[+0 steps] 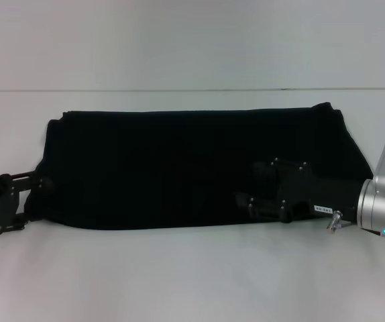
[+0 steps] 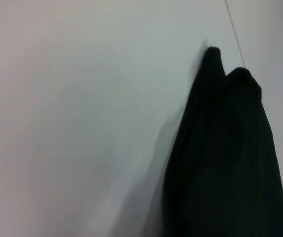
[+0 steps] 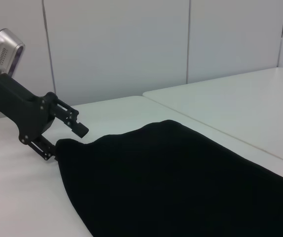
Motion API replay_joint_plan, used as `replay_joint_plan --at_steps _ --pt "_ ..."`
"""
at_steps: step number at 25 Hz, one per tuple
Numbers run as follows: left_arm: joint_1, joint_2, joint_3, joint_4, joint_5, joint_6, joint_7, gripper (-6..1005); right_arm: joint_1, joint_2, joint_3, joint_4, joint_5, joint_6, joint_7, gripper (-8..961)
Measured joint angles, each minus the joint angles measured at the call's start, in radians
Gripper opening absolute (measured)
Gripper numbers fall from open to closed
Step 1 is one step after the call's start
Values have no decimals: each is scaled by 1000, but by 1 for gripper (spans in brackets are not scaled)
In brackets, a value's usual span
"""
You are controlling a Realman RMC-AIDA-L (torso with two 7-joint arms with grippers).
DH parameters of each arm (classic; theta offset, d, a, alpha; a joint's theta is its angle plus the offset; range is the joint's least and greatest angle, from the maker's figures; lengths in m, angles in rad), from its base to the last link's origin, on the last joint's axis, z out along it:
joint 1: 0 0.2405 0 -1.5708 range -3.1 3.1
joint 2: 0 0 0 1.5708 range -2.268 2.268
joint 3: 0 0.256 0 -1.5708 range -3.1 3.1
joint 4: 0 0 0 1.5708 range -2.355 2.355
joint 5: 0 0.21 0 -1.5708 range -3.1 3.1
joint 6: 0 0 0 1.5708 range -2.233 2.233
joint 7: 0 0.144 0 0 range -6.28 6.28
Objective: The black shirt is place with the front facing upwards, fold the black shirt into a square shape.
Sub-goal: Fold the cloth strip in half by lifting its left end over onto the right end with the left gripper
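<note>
The black shirt (image 1: 179, 168) lies on the white table (image 1: 179, 275) as a long, low band, so it seems already folded once along its length; no lettering shows. It stretches between the two grippers.

The left gripper (image 1: 37, 191) sits at the shirt's left end, at the near corner. In the right wrist view one finger stands up above the cloth and the other goes under its edge, so I judge the jaws are partly open around the corner, not yet pressing it. The right gripper (image 1: 246, 201) lies over the near edge of the shirt, towards its right part, black against black; its jaws are wide open.

The risks, as I judge them:
- If the left gripper rises before it closes well, the corner may slip out and the fold falls flat.
- If it catches only the top layer, the layers under it will separate and the shape becomes crooked.
- If the two arms lift unevenly, the band may twist or drag on the table, and the final shape will not be square.
</note>
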Motion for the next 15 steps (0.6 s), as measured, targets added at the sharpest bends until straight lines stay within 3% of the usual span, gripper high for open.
replay_joint_plan --at_steps 4,9,15 --pt "-4 1 21 6 0 2 10 754 0 0 0 0 -1 0 0 776" --pt "-9 -3 46 12 0 -14 6 511 2 0 0 0 -3 -1 0 777" --pt "-10 -6 47 14 0 -33 8 381 3 0 0 0 -4 -1 0 777"
